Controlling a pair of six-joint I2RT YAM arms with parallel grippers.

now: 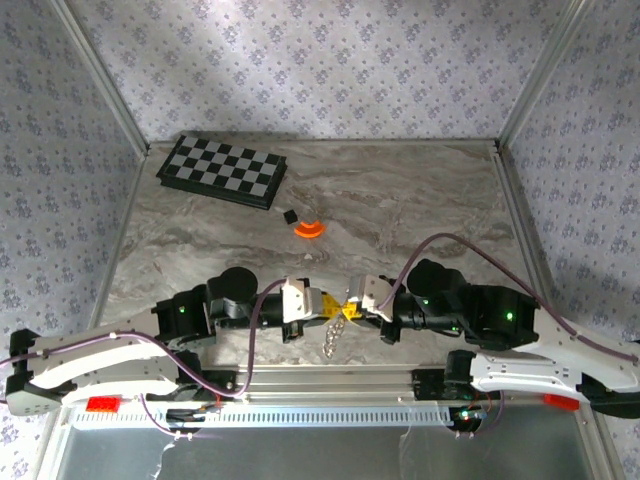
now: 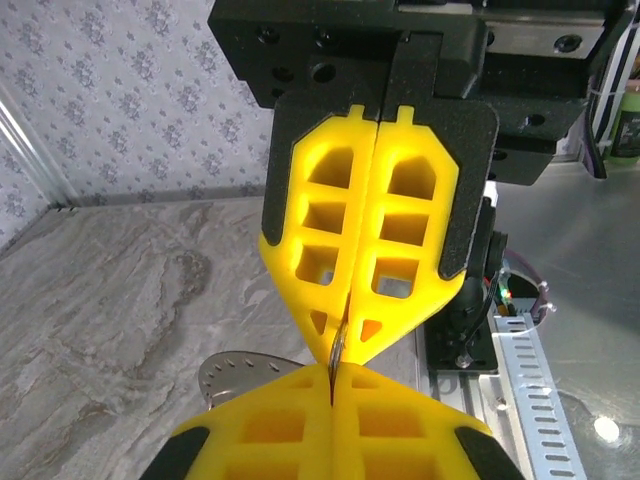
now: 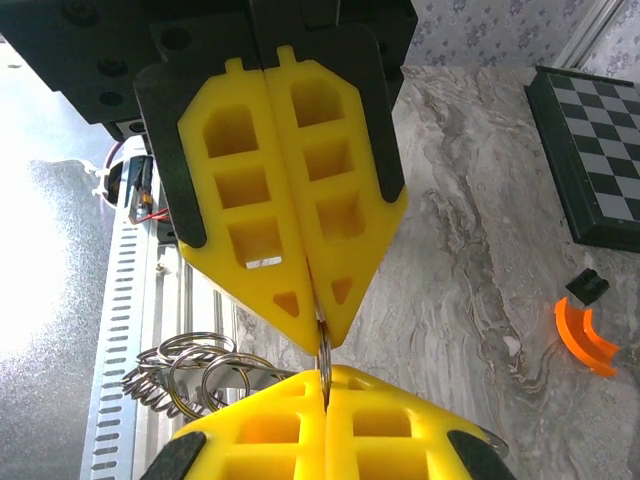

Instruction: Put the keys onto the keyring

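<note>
Left tool (image 1: 335, 306) and right tool (image 1: 348, 310) meet tip to tip high over the near part of the table (image 1: 420, 200), just ahead of the arm bases. Each has its 2 yellow fingers pressed together, and each pinches a thin silvery strand of the keyring (image 1: 334, 338) in the seam between them. From above, the keyring hangs as a small silvery cluster just below the spot where the tips meet.

In the left wrist view the left tool (image 2: 332, 388) sits at the bottom edge with its fingers flush, and the right tool (image 2: 350, 325) points down at it from the top, also flush. A short stretch of the keyring (image 2: 337, 348) runs from one seam into the other across the narrow gap between the tips. A flat, rounded silvery piece shaped like the head of a key (image 2: 235, 374) juts out to the left, just beside the left tool's fingers. How it joins the ring is hidden.

In the right wrist view the right tool (image 3: 325, 392) is at the bottom and the left tool (image 3: 312, 305) comes down from the top. Several overlapping loops of the keyring (image 3: 190, 375) bunch out to the left of the tips, above a slotted rail (image 3: 125, 300).

Well apart, farther back on the table, lies an orange arc (image 1: 309, 229) with a small black cube (image 1: 290, 215) just beside it. A checkered board (image 1: 222, 170) rests near the far left corner.
</note>
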